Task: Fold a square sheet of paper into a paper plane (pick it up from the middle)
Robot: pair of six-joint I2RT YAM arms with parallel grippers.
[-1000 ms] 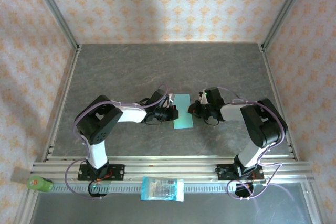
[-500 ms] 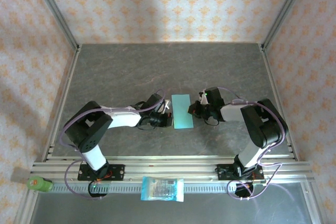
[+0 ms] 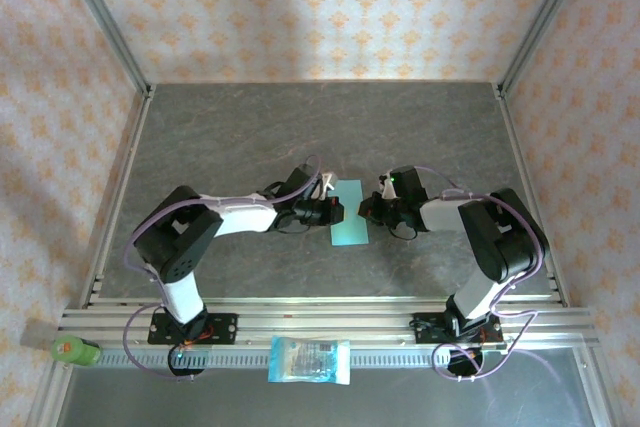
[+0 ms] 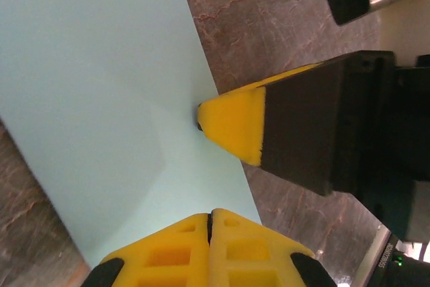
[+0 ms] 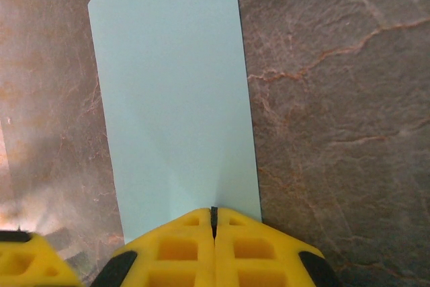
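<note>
The square sheet of paper lies on the dark table as a narrow light teal rectangle, seemingly folded in half. My left gripper is shut, its tips held a little above the sheet, just past its left long edge. My right gripper is shut too, tips touching the opposite long edge of the paper. In the left wrist view, my left gripper sits over the paper and the right gripper's yellow fingertip touches its far edge. My right gripper shows no paper between its fingers. No paper plane shape is visible.
A blue-and-white printed packet lies on the front rail, and a green object at the front left corner. Metal frame posts and patterned walls enclose the table. Open tabletop lies behind the paper.
My left gripper drew back off the paper towards the near left, then swung right again over the sheet's left edge. The right arm and the paper have stayed put.
</note>
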